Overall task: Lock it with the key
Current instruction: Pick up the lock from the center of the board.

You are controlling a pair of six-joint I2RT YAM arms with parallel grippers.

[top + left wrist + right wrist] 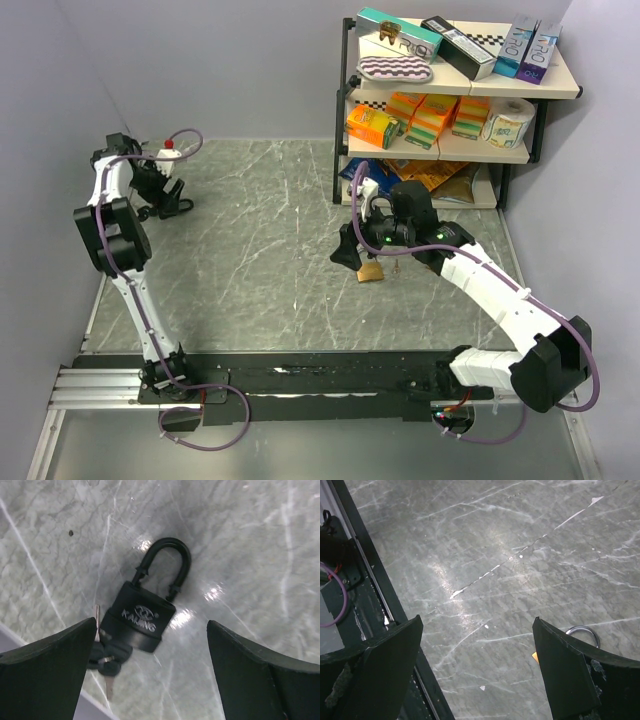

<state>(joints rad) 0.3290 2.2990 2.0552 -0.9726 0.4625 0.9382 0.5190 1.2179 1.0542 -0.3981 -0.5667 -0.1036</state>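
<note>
Your left gripper (151, 625): fingers spread wide, holding nothing. Black padlock (142, 617) lies flat on the marble table (250, 540) between them, keys (106, 666) at its base beside one finger. Your right gripper (476, 621): likewise apart, empty. Brass padlock (370, 271) just beside it, its shackle (583, 632) peeking past one finger.

one padlock (145, 617) lies on the table (250, 540) far left, keys (110, 668) at its base, shelf (565, 85) back right.

This looks like a robotics lab test cell: plain grey walls (250, 60) close in a marble-patterned table (260, 250) with a black mounting rail (320, 380). A small shelf (562, 80) of boxed goods (420, 115) stands in one corner.
</note>
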